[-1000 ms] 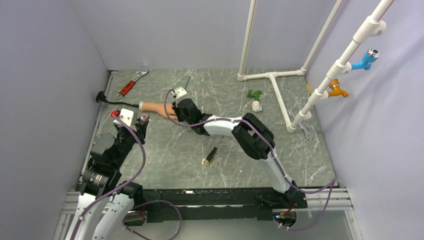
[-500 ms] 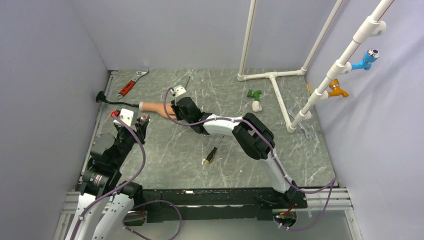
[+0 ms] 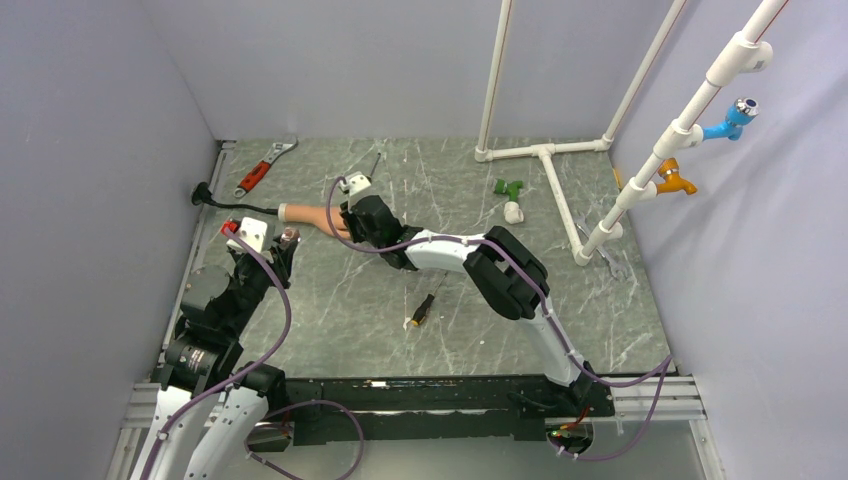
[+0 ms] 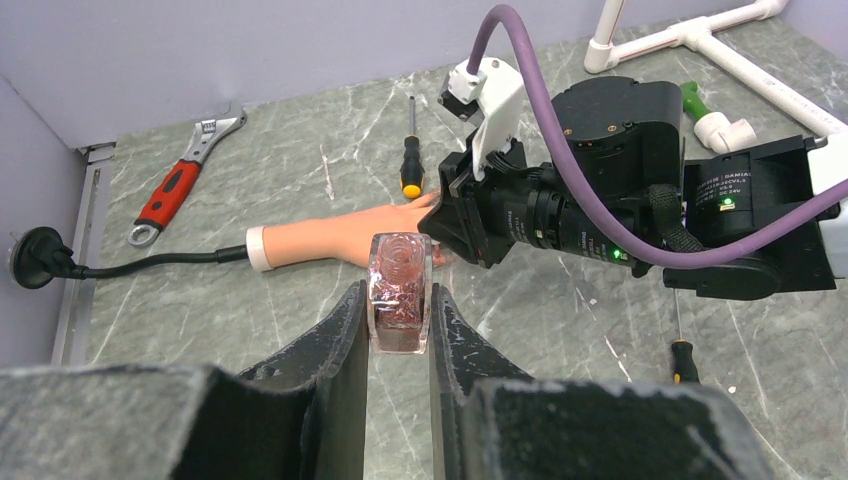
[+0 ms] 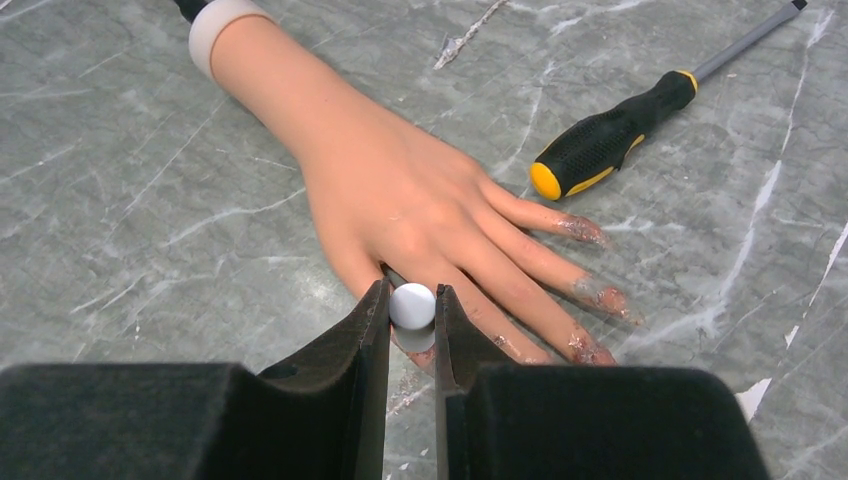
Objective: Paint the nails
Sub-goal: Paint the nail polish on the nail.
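Observation:
A flesh-coloured mannequin hand (image 5: pixel 400 200) with a white wrist cuff lies flat on the marble table, also visible in the overhead view (image 3: pixel 308 216). Its nails (image 5: pixel 605 297) carry glittery reddish smears on all five fingertips. My right gripper (image 5: pixel 411 310) hovers over the fingers near the thumb side, shut on a white round-topped brush cap (image 5: pixel 411 304); the brush tip is hidden beneath it. My left gripper (image 4: pixel 398 320) sits a little to the left of the hand, shut on an uncapped clear bottle of glittery red polish (image 4: pixel 399 293), held upright.
A yellow-and-black screwdriver (image 5: pixel 600 145) lies just beyond the fingers. A second screwdriver (image 3: pixel 422 311) lies mid-table. A red-handled wrench (image 3: pixel 262 168) and a black cable with suction cup (image 3: pixel 205 194) sit back left. White pipes (image 3: pixel 545 165) and green (image 3: pixel 510 188) fittings stand back right.

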